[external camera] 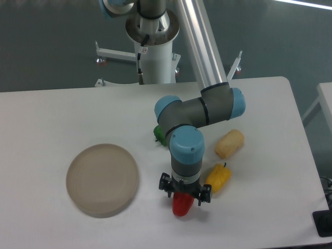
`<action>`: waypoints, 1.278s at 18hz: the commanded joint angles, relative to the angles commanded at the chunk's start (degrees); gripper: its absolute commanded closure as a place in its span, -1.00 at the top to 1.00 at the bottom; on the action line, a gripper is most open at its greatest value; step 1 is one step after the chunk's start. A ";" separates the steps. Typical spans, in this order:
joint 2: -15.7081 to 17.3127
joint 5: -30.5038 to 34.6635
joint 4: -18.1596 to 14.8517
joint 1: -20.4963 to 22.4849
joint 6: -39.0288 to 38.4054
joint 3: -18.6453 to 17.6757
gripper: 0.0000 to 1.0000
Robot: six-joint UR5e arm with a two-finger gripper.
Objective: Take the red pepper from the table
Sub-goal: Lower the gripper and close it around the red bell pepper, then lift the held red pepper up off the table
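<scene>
Fingers (182, 198) sit over the red pepper (181, 206) on the table (52, 114), grip state unclear; center before squeezing, avoid yellow pepper (218, 178).

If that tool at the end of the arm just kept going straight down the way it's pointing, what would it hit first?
Most likely the red pepper, which sits directly beneath the tool; its fingers seem to be around it already. Below that is the white table. Height is hard to judge from this overhead view.
</scene>
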 joint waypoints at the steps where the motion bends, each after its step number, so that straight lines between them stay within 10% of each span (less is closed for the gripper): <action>1: -0.17 0.00 0.00 0.00 0.09 0.00 1.00; 5: -0.18 0.09 0.18 0.00 0.35 0.09 0.99; 9: -0.18 -0.18 0.09 0.18 0.79 0.35 0.17; 23: 4.56 -0.17 -0.35 1.75 6.41 0.88 0.01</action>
